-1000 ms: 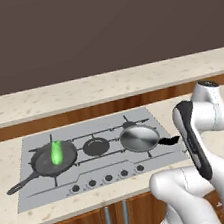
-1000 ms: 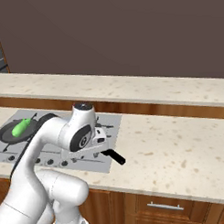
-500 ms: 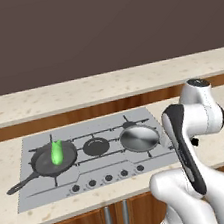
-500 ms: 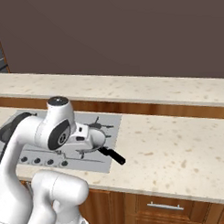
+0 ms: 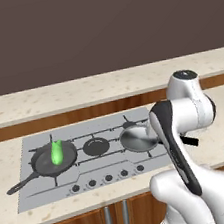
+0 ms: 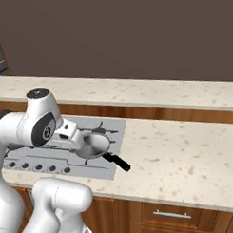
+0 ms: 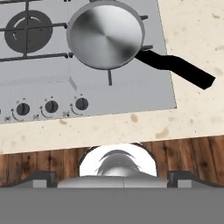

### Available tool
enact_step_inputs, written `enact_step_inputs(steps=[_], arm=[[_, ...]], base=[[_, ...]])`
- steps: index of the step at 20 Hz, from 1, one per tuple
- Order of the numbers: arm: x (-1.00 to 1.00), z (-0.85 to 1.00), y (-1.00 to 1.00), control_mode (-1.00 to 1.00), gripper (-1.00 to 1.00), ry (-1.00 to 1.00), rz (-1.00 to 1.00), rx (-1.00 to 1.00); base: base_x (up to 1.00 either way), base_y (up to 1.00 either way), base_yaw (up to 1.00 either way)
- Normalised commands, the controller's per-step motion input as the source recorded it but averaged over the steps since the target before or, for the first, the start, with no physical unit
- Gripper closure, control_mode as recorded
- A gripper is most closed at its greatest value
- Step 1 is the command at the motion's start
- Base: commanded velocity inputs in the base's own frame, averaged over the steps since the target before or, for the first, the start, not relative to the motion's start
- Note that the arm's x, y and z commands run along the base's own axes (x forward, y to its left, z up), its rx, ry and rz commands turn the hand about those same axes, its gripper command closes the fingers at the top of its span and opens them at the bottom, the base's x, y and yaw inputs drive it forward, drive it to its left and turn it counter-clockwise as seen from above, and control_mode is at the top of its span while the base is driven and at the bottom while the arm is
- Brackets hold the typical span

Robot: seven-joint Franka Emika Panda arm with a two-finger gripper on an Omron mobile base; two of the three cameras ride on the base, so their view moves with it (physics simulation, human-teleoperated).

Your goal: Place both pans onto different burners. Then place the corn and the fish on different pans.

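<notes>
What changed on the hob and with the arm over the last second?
The arm swung from the counter right of the hob back towards the silver pan. Its pincer is open and empty. Both pans, and the corn in the black skillet, stayed put.

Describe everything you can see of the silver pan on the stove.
The silver pan is round and shallow, with a shiny brushed-metal look and nothing in it. It sits flat on the wire grate at the right end of the grey hob. Its bent black handle sticks out over the hob's right edge above the speckled counter. Nothing grips it.
</notes>
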Motion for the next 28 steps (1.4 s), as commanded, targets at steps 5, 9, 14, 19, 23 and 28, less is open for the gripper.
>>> enact_step_inputs(steps=[5, 9, 14, 19, 23, 28], arm=[[0.00, 0.35, 0.00, -1.00, -1.00, 0.00, -0.11, 0.00], [0.00, 0.26, 0.00, -1.00, -1.00, 0.00, -0.04, 0.00], [-0.03, 0.04, 0.00, 1.00, -1.00, 0.00, 0.00, 0.00], [0.00, 0.00, 0.00, 1.00, -1.00, 0.00, 0.00, 0.00], [0.00, 0.00, 0.00, 1.00, -1.00, 0.00, 0.00, 0.00], [0.00, 0.00, 0.00, 1.00, -1.00, 0.00, 0.00, 0.00]], base=[[0.00, 0.00, 0.00], [0.00, 0.00, 0.00], [-0.38, 0.16, 0.00], [-0.73, 0.76, 0.00], [-0.41, 1.00, 0.00], [-0.04, 1.00, 0.00]])
